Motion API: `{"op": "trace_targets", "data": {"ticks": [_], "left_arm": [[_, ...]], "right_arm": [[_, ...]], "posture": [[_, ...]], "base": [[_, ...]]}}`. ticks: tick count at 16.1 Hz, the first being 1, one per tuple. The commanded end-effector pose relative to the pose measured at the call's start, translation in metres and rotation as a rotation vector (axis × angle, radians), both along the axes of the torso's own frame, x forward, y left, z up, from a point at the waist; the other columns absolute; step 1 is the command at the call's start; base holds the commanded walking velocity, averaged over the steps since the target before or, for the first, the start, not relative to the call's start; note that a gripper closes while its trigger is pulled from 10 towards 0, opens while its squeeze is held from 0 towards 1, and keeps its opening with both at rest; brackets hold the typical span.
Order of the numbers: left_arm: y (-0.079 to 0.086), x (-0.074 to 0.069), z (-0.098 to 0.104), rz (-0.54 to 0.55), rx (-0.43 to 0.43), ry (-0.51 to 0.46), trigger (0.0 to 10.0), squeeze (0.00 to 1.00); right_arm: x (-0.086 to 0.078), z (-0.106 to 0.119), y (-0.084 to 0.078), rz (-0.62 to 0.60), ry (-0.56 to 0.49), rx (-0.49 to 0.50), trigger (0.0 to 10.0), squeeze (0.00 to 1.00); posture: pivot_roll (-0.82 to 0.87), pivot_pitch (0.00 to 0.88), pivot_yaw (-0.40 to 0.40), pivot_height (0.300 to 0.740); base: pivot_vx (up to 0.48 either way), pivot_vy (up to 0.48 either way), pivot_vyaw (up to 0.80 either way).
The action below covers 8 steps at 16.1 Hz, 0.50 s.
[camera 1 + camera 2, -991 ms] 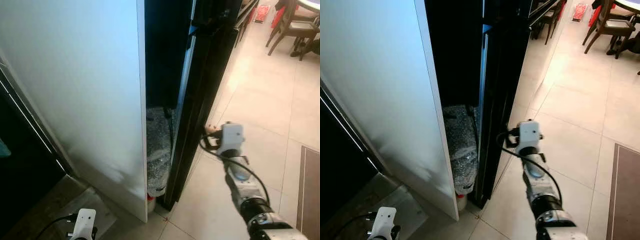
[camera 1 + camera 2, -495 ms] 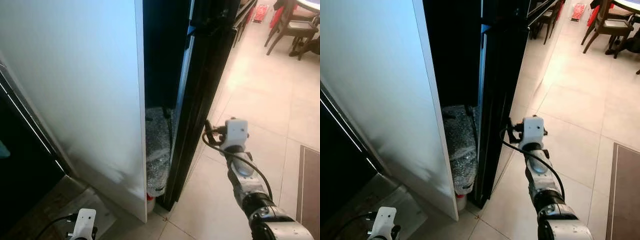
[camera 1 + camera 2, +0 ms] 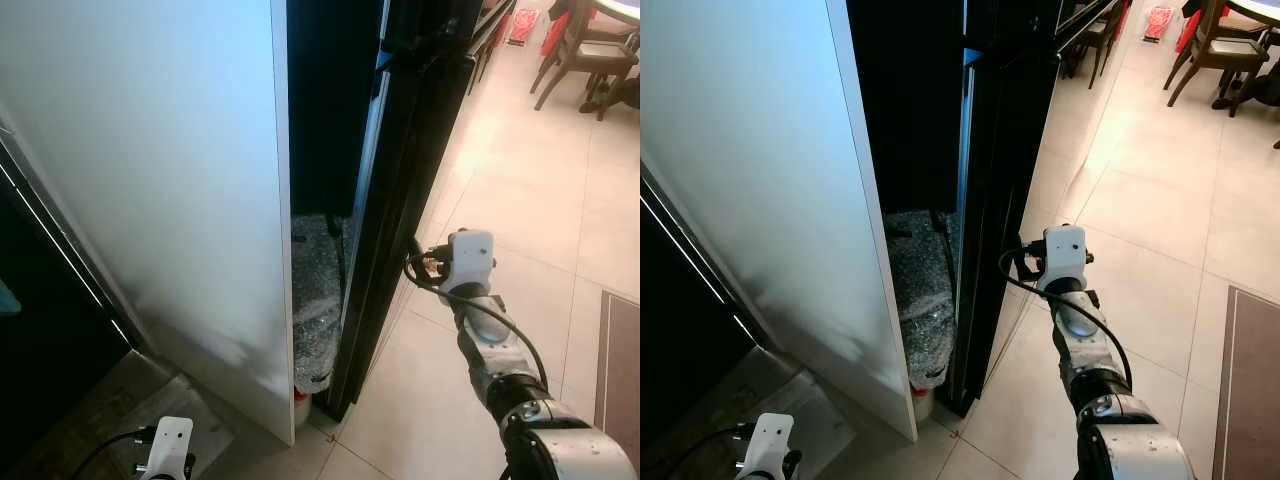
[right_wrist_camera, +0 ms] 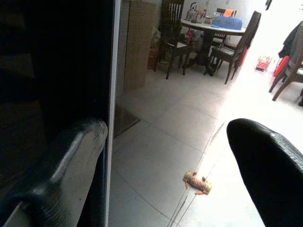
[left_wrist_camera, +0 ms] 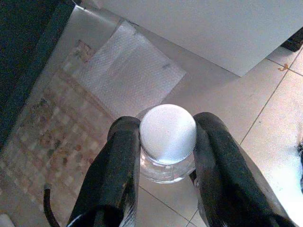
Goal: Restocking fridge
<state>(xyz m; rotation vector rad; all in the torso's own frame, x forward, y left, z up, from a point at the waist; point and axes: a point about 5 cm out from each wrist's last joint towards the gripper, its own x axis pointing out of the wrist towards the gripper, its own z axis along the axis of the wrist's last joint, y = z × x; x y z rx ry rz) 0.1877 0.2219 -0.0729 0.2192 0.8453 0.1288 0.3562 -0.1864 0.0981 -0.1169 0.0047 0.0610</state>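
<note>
My left gripper (image 5: 166, 124) hangs low by the floor, shut on a clear bottle with a white cap (image 5: 168, 139); its two black fingers press either side just under the cap. My right gripper (image 3: 417, 264) is raised at the outer edge of the tall black fridge door (image 3: 400, 170). It stands open in the right wrist view (image 4: 165, 137), one finger (image 4: 71, 151) against the door's edge and the other out over the floor. Nothing lies between its fingers. The door is ajar, with a dark gap beside it.
A white panel (image 3: 150, 200) stands left of the gap, and a bubble-wrap bundle (image 3: 315, 300) is wedged low in it. Tiled floor (image 3: 530, 200) runs to a dining table and chairs (image 3: 590, 50). A brown mat (image 3: 622, 370) lies at the right. A small orange object (image 4: 196, 182) lies on the tiles.
My right arm has crept slightly up and to the right. The left arm and the bottle have stayed still.
</note>
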Motion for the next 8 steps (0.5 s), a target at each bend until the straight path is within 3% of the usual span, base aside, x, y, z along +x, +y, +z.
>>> {"op": "trace_targets", "data": {"ticks": [1, 8], "left_arm": [[-0.001, -0.002, -0.001, -0.007, 0.004, 0.011, 10.0, 0.00], [0.000, -0.001, -0.001, -0.012, 0.005, 0.011, 10.0, 0.00]], "right_arm": [[0.003, 0.004, -0.005, -0.001, 0.004, -0.021, 10.0, 0.00], [0.003, 0.008, -0.025, -0.079, -0.005, -0.095, 10.0, 0.00]], "posture": [[-0.07, 0.000, -0.020, 0.740], [-0.07, 0.000, -0.017, 0.740]], "base": [[0.000, 0.000, 0.00], [0.000, 0.000, 0.00]]}}
